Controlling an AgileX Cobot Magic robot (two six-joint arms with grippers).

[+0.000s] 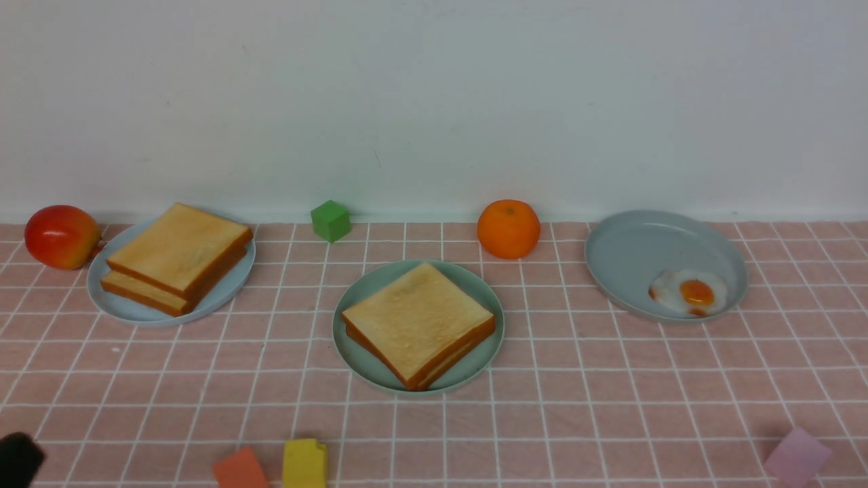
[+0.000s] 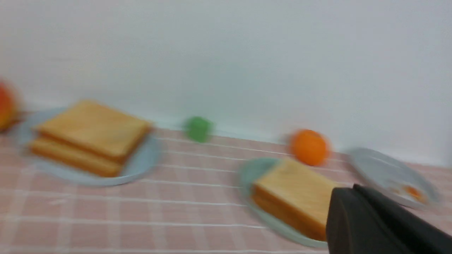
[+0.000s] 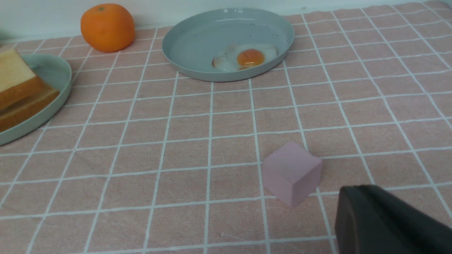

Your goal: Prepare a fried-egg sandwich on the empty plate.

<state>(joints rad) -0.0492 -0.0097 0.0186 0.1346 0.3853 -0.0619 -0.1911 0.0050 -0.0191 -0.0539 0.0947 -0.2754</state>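
On the round mint-green plate [image 1: 349, 352] in the middle of the table lie two golden-brown toast slices [image 1: 418, 322], stacked, with a thin pale layer showing at their seam. A fried egg [image 1: 690, 293] with an orange yolk lies in the grey dish [image 1: 637, 251] at the right. My left gripper [image 1: 17, 459] is a dark shape at the near left corner; in the blurred left wrist view its fingers [image 2: 349, 197] are pressed together, empty, in front of the stack [image 2: 296, 187]. My right gripper [image 3: 356, 192] is shut and empty beside a pink cube [image 3: 291, 173], well short of the egg [image 3: 245, 57].
A pale blue plate [image 1: 230, 288] at the left holds two more toast slices [image 1: 178, 257]. A red fruit [image 1: 61, 236], green cube [image 1: 330, 220] and orange [image 1: 508, 228] stand along the back. Orange-red [image 1: 241, 469], yellow [image 1: 304, 463] and pink [image 1: 797, 455] blocks lie near the front edge.
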